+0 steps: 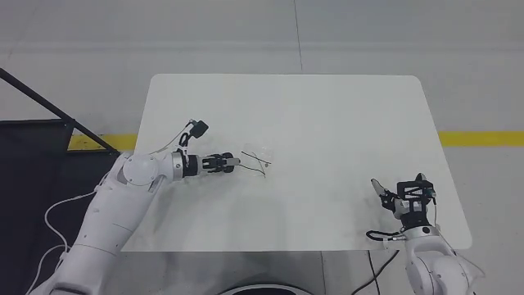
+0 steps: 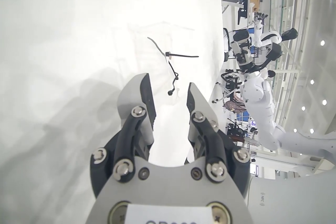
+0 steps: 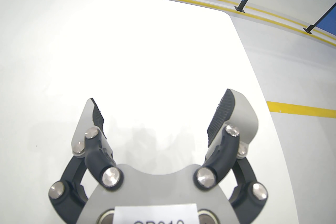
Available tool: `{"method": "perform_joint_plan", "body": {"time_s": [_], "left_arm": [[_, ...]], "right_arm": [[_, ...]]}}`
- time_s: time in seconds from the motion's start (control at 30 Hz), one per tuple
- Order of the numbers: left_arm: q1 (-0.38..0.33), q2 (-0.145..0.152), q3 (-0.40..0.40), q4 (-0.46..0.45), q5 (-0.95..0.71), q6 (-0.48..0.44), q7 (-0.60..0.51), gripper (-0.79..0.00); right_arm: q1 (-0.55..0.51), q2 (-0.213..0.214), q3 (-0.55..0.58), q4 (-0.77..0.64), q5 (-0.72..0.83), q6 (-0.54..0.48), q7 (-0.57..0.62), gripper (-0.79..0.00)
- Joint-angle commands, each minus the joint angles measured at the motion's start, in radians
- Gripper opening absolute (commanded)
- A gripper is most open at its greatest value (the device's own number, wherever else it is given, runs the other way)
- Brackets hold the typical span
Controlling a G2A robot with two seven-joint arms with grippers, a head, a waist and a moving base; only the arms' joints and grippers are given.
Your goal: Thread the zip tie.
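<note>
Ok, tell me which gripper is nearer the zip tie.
Left. The left gripper is open just short of the zip tie, pointing at it; the right gripper is far across the table, near its corner.

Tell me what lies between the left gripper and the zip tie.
Just open air between the left gripper and the zip tie, per the left wrist view.

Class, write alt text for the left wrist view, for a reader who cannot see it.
The left gripper hovers over a white table with its jaws open. It is pointed at a thin black zip tie that is held up, loosely bent, by a clear stand just ahead, ungripped.
</note>
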Motion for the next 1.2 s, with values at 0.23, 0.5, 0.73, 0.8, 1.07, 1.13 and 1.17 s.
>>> {"method": "perform_joint_plan", "body": {"time_s": [0.23,0.5,0.73,0.8,1.07,1.13,1.17], "left_arm": [[-0.007,0.002,0.014,0.004,-0.007,-0.002,0.001,-0.468],[-0.010,0.005,0.021,0.003,-0.011,0.002,-0.002,-0.520],[-0.013,0.007,0.028,0.004,-0.015,0.003,-0.006,-0.566],[-0.013,0.007,0.030,0.006,-0.017,0.003,-0.006,-0.570],[-0.019,0.009,0.039,0.011,-0.024,0.004,-0.008,-0.613],[-0.020,0.009,0.041,0.013,-0.025,0.006,-0.008,-0.659],[-0.021,0.010,0.042,0.014,-0.025,0.006,-0.007,-0.674]], "right_arm": [[0.000,0.000,0.000,0.000,0.000,0.000,0.000,0.000],[0.000,0.000,0.000,0.000,0.000,0.000,0.000,0.000],[0.000,0.000,0.000,0.000,0.000,0.000,0.000,0.000],[0.000,0.000,0.000,0.000,0.000,0.000,0.000,0.000],[0.000,0.000,0.000,0.000,0.000,0.000,0.000,0.000],[0.000,0.000,0.000,0.000,0.000,0.000,0.000,0.000],[0.000,0.000,0.000,0.000,0.000,0.000,0.000,0.000]]}}
